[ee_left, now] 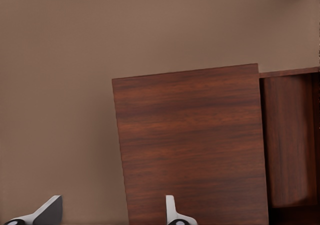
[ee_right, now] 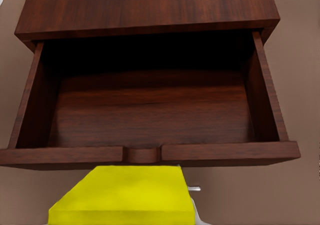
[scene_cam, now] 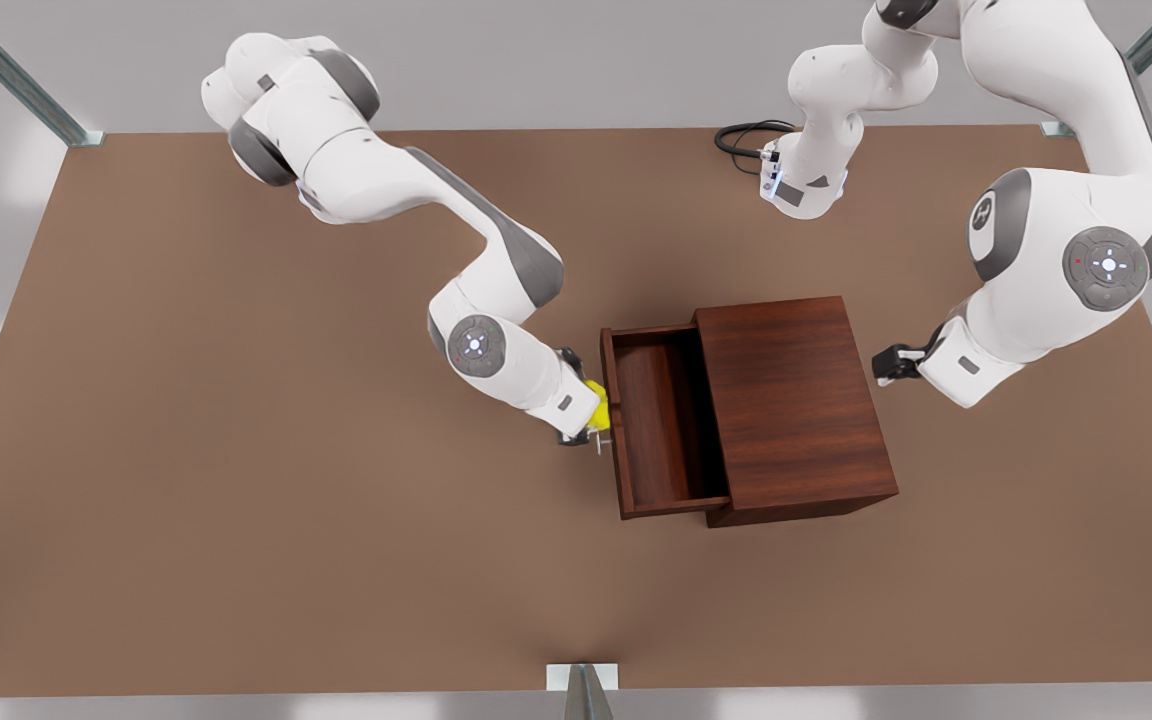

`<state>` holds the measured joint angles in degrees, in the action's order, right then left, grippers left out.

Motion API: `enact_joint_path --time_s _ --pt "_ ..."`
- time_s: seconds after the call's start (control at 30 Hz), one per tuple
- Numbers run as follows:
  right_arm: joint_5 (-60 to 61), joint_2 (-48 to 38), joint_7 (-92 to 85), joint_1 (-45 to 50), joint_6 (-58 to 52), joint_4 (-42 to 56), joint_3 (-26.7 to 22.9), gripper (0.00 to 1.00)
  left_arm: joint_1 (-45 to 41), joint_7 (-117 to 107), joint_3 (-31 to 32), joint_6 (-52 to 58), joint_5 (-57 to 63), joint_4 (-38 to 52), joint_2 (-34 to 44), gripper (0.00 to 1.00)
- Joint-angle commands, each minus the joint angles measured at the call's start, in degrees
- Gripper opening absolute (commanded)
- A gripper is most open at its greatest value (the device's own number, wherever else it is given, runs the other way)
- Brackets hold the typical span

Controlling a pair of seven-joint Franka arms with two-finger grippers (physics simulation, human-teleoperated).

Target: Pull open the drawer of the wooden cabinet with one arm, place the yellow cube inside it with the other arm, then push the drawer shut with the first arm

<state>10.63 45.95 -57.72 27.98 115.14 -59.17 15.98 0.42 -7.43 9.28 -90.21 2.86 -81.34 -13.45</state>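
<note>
A: Front view, left to right. First the right end effector (scene_cam: 584, 418), clamped on the yellow cube (scene_cam: 595, 392), hovering just outside the drawer (scene_cam: 658, 420) front, at the handle side.

B: Cube inside yet?

A: Not yet. In the right wrist view, yellow cube (ee_right: 125, 195) short of the front panel, drawer (ee_right: 150, 115) pulled well out, empty.

B: Handling?

A: Probably light, rigid, plain smooth faces (could slip under a loose pinch). Best held across two opposite flat faces, as now. Drawer likely stiff and heavier, best taken by the handle, barely visible here.

B: Next along?

A: Wooden cabinet (scene_cam: 796, 400), flat top, sitting on the worktop (scene_cam: 236, 500). Then the left end effector (scene_cam: 886, 362) just beside the cabinet's back side, waiting. Fingers (ee_left: 47, 212) spread apart in the left wrist view, holding nothing, cabinet top (ee_left: 192, 145) beyond them.

B: Counts?

A: One cube, one cabinet, one drawer, two arms, two end effectors.
</note>
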Motion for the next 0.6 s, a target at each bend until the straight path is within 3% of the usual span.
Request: enact_joint_path --time_s 0.0,0.3,0.33,0.37,0.5,0.57 --pt "0.1 1.33 28.28 0.23 8.69 0.89 1.24 0.56 -0.15 5.85 0.03 0.13 0.04 -0.05 0.09 1.0" --pt "0.01 6.79 32.5 6.12 21.71 3.71 1.34 0.56 -0.24 3.04 0.12 0.04 0.04 -0.05 0.0 1.0" --pt "0.01 7.14 32.5 6.21 22.23 3.71 1.42 0.64 -0.68 -0.12 0.21 0.04 -0.05 -0.05 0.0 1.0" --pt "-0.08 7.14 32.15 6.21 22.59 3.71 1.34 1.0 -1.65 -0.57 0.12 0.04 0.13 -0.05 -0.08 1.0" --pt "-0.17 4.86 31.53 4.2 18.65 3.53 0.81 1.0 -2.44 -8.56 0.12 -0.05 -0.22 0.04 -0.17 1.0" --pt "0.54 -3.75 28.98 -8.89 -1.04 2.83 1.42 1.0 -6.56 -26.99 0.12 -0.49 -1.27 1.18 -1.32 1.0"
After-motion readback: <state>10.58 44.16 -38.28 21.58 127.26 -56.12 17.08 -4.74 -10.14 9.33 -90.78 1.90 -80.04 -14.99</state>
